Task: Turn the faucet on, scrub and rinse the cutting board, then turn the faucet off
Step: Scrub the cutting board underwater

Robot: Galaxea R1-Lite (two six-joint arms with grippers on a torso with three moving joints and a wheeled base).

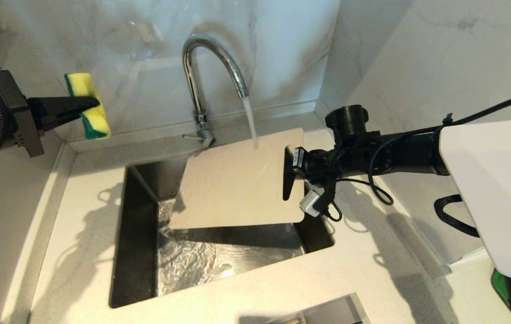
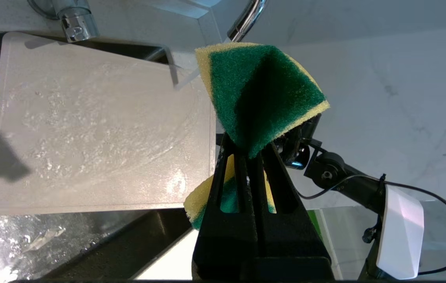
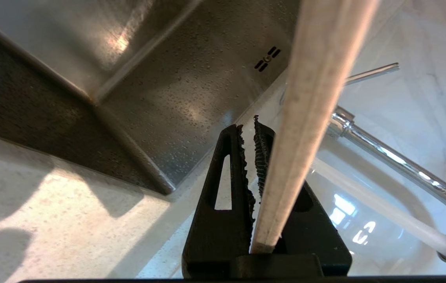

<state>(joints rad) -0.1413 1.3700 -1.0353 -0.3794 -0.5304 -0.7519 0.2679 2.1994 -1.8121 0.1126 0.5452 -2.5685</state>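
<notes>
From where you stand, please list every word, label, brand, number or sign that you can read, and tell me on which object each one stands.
No text can be read in any view.
The small white tag hanging under the right arm's wrist: no readable print on it.
The large cream-white plastic cutting board, the tall chrome gooseneck faucet and the yellow and green sponge: no marks show.

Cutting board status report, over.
Right pincer shut on cutting board, tilted over sink under running faucet. Left pincer shut on sponge, off to the side. Nothing in the way.
</notes>
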